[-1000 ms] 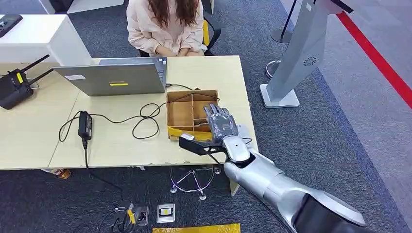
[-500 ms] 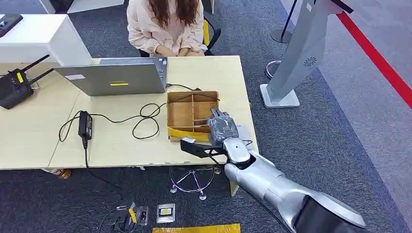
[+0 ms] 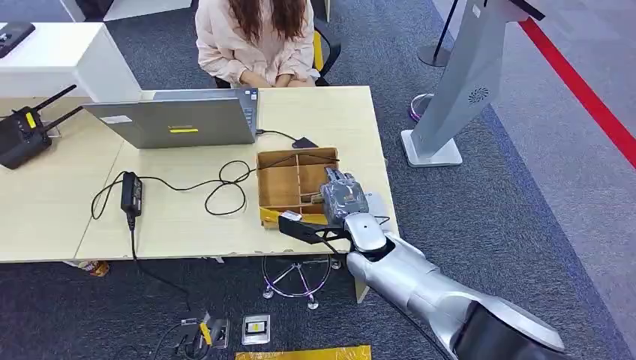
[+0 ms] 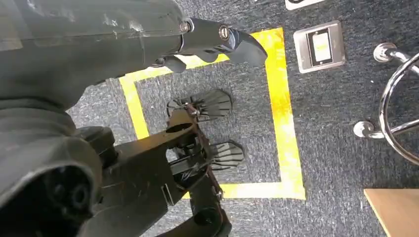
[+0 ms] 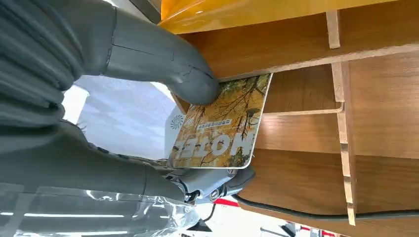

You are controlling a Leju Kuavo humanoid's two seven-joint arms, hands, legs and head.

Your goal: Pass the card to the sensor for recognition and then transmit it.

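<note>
On the pale wooden desk (image 3: pixel 187 217), the divided brown wooden box (image 3: pixel 281 180) sits at the right end. Over its near right compartment, the right hand (image 3: pixel 343 196) pinches the autumn-leaf printed card (image 5: pixel 220 123) between thumb and fingers (image 5: pixel 217 183); its long axis runs across the hand. The left hand (image 4: pixel 197 123) hangs over the floor, its fingers spread and holding nothing, so the right hand is the nearer.

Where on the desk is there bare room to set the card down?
Bare desk lies between the laptop and the far right corner, and left of the power brick. Crowded: the cable loops beside the divided box, where the right robot hand holds the card.
</note>
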